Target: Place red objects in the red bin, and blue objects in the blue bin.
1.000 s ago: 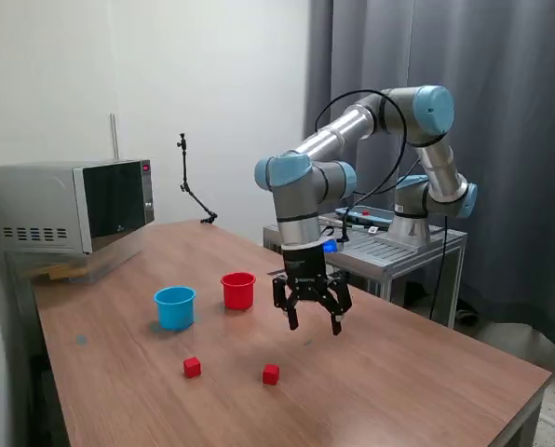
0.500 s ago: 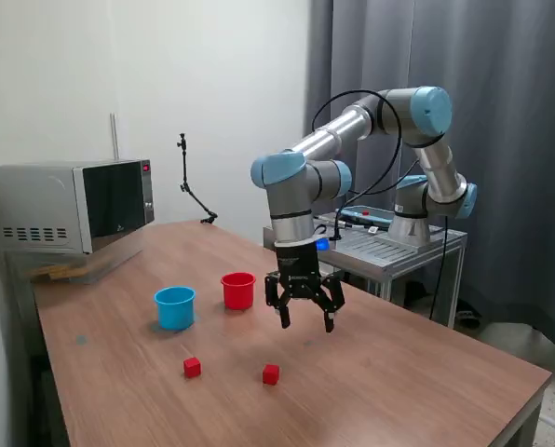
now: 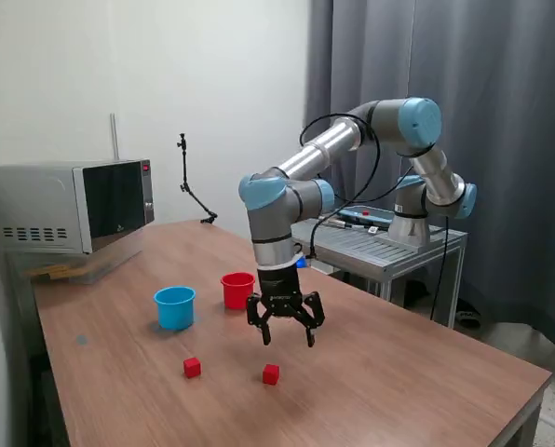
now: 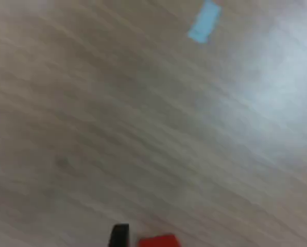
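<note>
Two small red cubes lie on the wooden table in the exterior view, one (image 3: 271, 374) nearer the gripper and one (image 3: 192, 367) to the exterior view's left. The red cup (image 3: 237, 290) and the light blue cup (image 3: 174, 307) stand side by side behind them. My gripper (image 3: 287, 338) is open and empty, hovering above the table just over and behind the nearer red cube. In the blurred wrist view a red cube (image 4: 158, 241) shows at the frame edge beside a dark fingertip (image 4: 119, 236). No blue cubes are in view.
A microwave (image 3: 68, 205) stands at the table's far end on the exterior view's left. A small black stand (image 3: 192, 191) is at the back edge. A metal cart (image 3: 389, 247) holds the arm's base behind the table. A light blue tape mark (image 4: 204, 21) shows on the tabletop.
The gripper has moved to the exterior view's left and slightly down, toward the nearer red cube. It stays open. The cubes and cups have not moved.
</note>
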